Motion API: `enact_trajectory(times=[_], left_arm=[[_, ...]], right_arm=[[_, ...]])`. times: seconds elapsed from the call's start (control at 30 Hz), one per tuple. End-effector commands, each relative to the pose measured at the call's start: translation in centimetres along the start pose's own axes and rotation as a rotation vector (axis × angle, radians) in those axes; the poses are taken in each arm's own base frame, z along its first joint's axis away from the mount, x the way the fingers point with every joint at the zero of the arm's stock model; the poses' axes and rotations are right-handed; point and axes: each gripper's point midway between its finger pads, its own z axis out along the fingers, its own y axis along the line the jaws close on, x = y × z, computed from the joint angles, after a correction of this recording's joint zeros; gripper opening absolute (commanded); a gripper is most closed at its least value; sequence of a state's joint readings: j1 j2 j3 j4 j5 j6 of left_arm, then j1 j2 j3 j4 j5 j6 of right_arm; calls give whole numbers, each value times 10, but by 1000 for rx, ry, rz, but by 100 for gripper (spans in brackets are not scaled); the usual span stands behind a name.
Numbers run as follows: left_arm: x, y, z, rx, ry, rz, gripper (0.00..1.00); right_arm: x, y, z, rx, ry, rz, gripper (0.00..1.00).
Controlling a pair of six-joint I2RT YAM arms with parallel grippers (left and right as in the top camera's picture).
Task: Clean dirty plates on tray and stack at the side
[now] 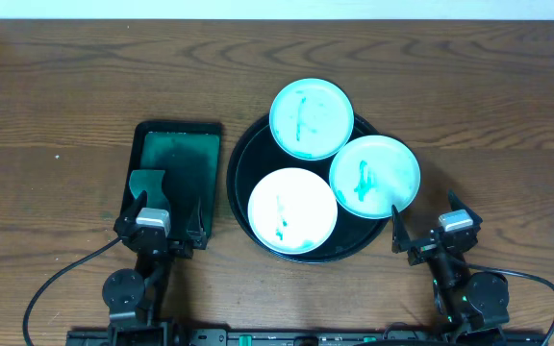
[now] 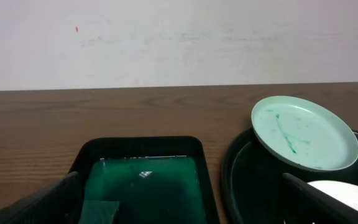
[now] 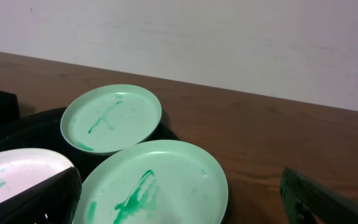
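- Three round green-smeared plates (image 1: 312,118), two pale cyan and one white, lie face up on the large round black tray (image 1: 242,181), centre frame.
- Gaping wide, empty: left pincer (image 1: 166,208), right pincer (image 1: 425,219).

Dark brown wood-grain table (image 1: 56,86); plain off-white wall (image 2: 179,43) behind it with a few faint marks. Lighting even and diffuse.

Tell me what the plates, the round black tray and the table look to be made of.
Plates: smooth, pale, thin-rimmed, with a faint sheen; probably plastic or melamine, possibly glazed ceramic.
Round black tray: glossy, reflective dark surface with a raised moulded rim; likely plastic.
Table: brown with visible grain and a matte finish; wood or wood-look laminate.
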State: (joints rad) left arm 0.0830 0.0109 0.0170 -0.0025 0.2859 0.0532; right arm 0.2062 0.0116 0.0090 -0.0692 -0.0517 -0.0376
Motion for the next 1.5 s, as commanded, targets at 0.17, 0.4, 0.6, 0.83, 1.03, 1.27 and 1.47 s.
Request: enact_trajectory(times=[0.17,0.4,0.6,0.83,1.03,1.27,1.47], left_arm=[[15,-3,0,17,48,-1,98],[15,-3,0,17,48,-1,98],[15,-3,0,17,48,-1,98],[15,-3,0,17,48,-1,98],[13,-3,1,18,41,0,98],[11,-12,0,67,30,2,98],[-1,-18,0,105,-17,-8,98]], right_arm=[[1,0,0,0,-2,-9,99],[0,0,0,0,-2,-9,99],[1,0,0,0,-2,-9,99],[1,0,0,0,-2,-9,99],[1,0,0,0,-2,-8,99],[-12,-4,0,21,-51,-14,99],[-22,-3,-1,12,-92,38,99]])
